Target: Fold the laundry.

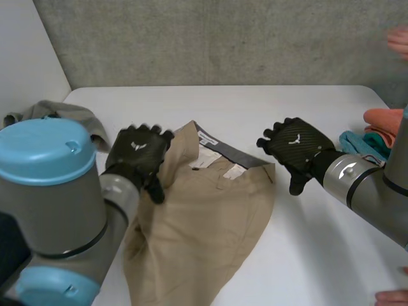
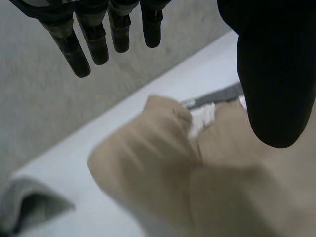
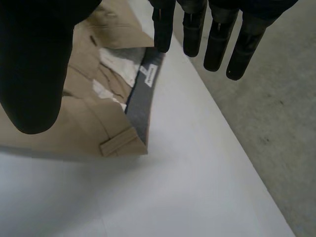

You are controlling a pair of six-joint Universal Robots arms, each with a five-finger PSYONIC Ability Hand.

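Tan trousers (image 1: 204, 217) lie crumpled in the middle of the white table (image 1: 255, 105), the waistband with its grey lining (image 1: 226, 148) turned toward the far side. My left hand (image 1: 137, 156) hovers over the left edge of the trousers (image 2: 197, 187), its fingers (image 2: 84, 47) straight and apart from the thumb, holding nothing. My right hand (image 1: 296, 148) floats just right of the waistband corner (image 3: 123, 143), fingers (image 3: 217, 39) straight and spread above the bare table, nothing in it.
A grey garment (image 1: 67, 115) lies bunched at the table's left edge. Orange and teal cloths (image 1: 376, 131) are piled at the right edge. A person's hand (image 1: 398, 41) is at the far right, another at the near right corner (image 1: 392, 296).
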